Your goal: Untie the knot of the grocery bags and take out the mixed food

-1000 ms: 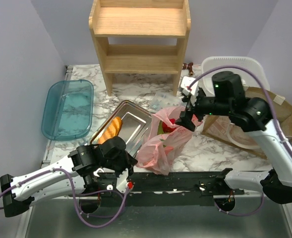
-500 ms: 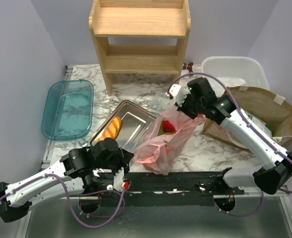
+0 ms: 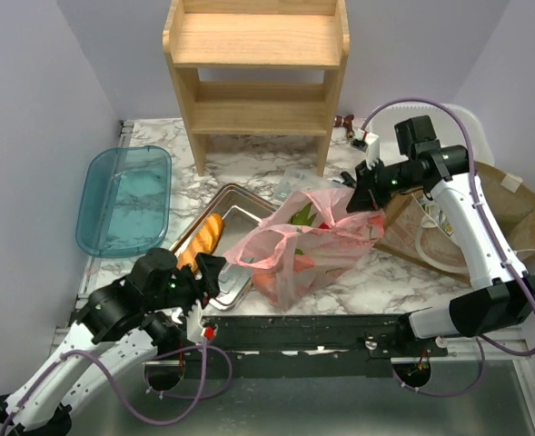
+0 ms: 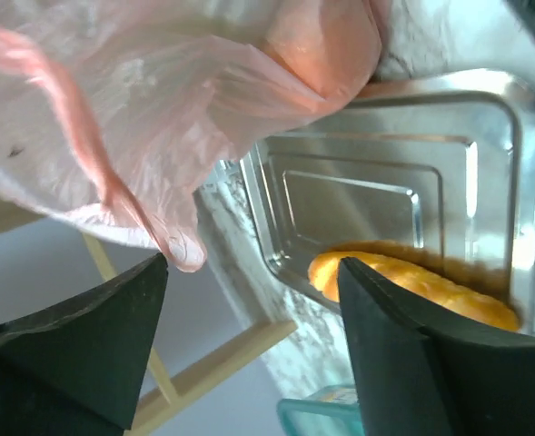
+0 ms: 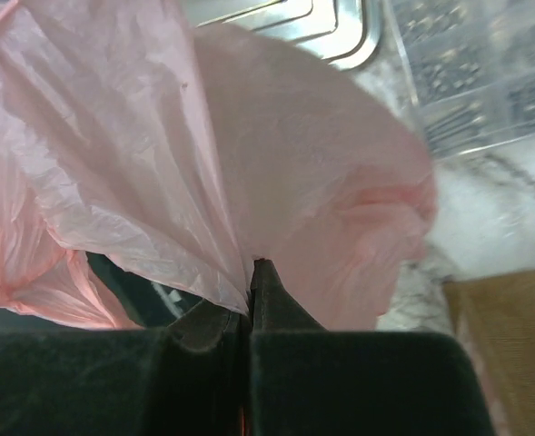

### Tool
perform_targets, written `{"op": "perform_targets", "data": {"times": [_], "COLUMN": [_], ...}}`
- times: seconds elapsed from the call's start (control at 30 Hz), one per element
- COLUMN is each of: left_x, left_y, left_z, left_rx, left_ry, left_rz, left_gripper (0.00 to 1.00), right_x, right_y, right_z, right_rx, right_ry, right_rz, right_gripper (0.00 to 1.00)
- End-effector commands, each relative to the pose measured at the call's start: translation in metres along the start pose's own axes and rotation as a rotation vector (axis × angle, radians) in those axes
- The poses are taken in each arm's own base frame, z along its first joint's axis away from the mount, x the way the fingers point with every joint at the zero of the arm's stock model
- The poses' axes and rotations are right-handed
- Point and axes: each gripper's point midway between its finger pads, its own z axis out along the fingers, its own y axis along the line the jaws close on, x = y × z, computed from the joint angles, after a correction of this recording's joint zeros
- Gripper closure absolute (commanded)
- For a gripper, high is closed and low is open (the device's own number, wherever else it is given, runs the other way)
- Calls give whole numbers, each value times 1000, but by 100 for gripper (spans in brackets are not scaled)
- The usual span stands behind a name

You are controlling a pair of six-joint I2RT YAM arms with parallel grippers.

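A teal tub stands along the left edge of the table [image 3: 249, 159]. Toward the near edge, left of the middle, the left pincer [image 3: 214, 275] hangs at the near end of the steel tray [image 3: 249, 222]. In the left wrist view its fingers [image 4: 113, 345] are spread wide with nothing between them; a hanging fold of pink film lies just beside one fingertip, but whether it touches I cannot tell. The golden bread loaf [image 3: 203, 238] lies inside the tray along its left wall.

A wooden shelf [image 3: 258, 73] stands at the middle of the far edge.

The grocery bag [image 3: 308, 254] sits in the middle of the table, nearer the near edge. Its left side reaches over the tray's right rim and its mouth is drawn up and rightward. Inside it the mixed food [image 3: 303, 215] shows as green leaves and something red at the top, with an orange shape low down through the film.

The right pincer [image 3: 358, 198] is at the bag's upper right corner. In the right wrist view its fingers [image 5: 340, 381] are pressed together, pinching a gathered pleat of the pink film.

A brown bag [image 3: 485, 213] lies by the right edge. A white tub [image 3: 430, 118] sits in the far right corner.
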Motion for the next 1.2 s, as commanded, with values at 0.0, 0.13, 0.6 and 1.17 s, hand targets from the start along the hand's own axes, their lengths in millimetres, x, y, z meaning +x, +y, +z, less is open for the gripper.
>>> {"op": "perform_targets", "data": {"times": [0.0,0.13,0.6,1.17], "left_x": [-32,-43,-71,-47], "left_y": [70,167,191,1], "left_z": [-50,-84,66,88], "left_rx": [-95,-115,207,386], "left_ry": [-144,-243,-262,-4], "left_rz": [-415,-773,-1093,-916], "left_gripper": [21,25,67,68], "right_x": [18,11,-23,19], "right_y": [36,47,52,-11], "right_z": [-9,-14,-21,-48], "right_rx": [-119,-151,-196,-108], "right_ry": [-12,-55,-203,-206], "right_rz": [74,101,330,430], "right_gripper": [99,99,100,63]}}
